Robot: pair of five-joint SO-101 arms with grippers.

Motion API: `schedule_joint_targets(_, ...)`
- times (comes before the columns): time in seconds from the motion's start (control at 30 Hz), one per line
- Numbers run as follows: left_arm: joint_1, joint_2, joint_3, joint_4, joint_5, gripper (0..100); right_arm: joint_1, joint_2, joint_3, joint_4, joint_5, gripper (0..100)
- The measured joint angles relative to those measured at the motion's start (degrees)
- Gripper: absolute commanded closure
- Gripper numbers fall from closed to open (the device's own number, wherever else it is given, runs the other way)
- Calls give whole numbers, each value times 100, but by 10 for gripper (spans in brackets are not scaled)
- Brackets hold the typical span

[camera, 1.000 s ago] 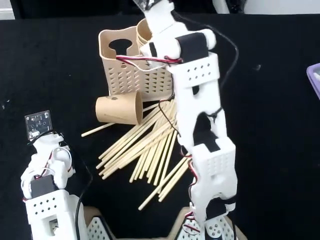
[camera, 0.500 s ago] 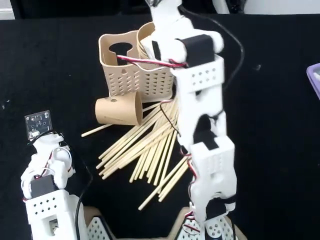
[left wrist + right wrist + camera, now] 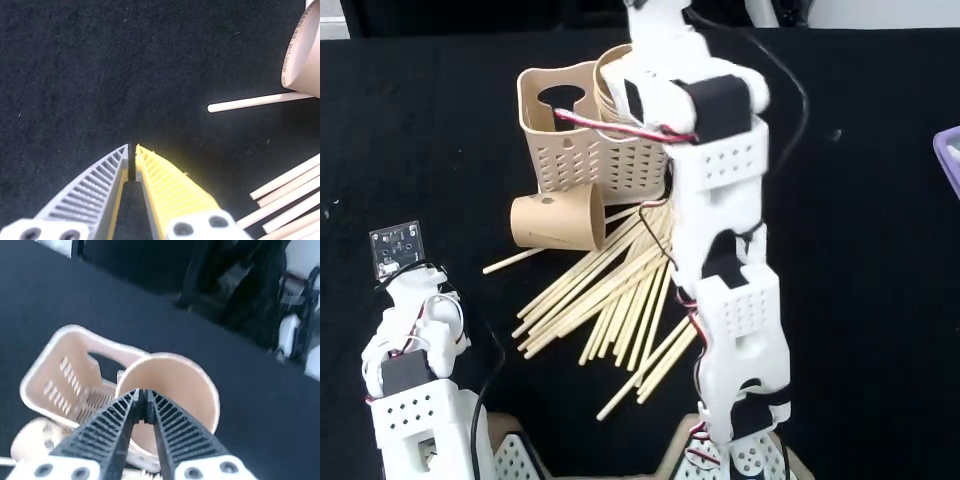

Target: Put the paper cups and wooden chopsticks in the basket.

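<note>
Where the right gripper (image 3: 143, 396) comes to its tips, the two black ribbed jaws are closed together in front of the open mouth of a paper cup (image 3: 175, 385), with nothing between them. This cup is mouth-up, its inside open to the wrist camera. It sits at one end of the beige perforated basket (image 3: 50, 375). In the high view the same cup (image 3: 608, 68) shows at the basket's right end with its mouth about level with the basket rim (image 3: 535, 75). Whether its base rests inside cannot be told, since the right arm (image 3: 720, 180) reaches across the table and covers that side.

The left gripper (image 3: 132, 150) has its grey and yellow jaws closed tip to tip with nothing between them. It hangs over bare black table (image 3: 100, 60), and the left arm (image 3: 410, 360) is folded at the near left corner.

A second paper cup (image 3: 560, 215) lies on its side just in front of the basket, mouth toward the right. One loose chopstick (image 3: 515, 260) runs out from under it toward the left arm, its end plain in the left wrist view (image 3: 255, 102). The wooden chopsticks (image 3: 610, 290) lie on the table in a fanned heap between the two arms, reaching from the fallen cup and the basket's foot toward the near edge. Several pass under the right arm. The edge of a purple container (image 3: 950, 150) shows at the table's far right, well apart from the rest.
</note>
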Motion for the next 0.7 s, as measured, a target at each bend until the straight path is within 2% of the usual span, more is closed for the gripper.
schedule_joint_targets(0.23, 0, 0, 0, 0, 0, 971, 255, 281, -114, -18, 0, 987)
schedule_joint_targets(0.4, 0, 0, 0, 0, 0, 971, 466, 185, -132, -18, -290, 987)
schedule_joint_targets(0.7, 0, 0, 0, 0, 0, 971, 466, -1582, 9, 0, -765, 988)
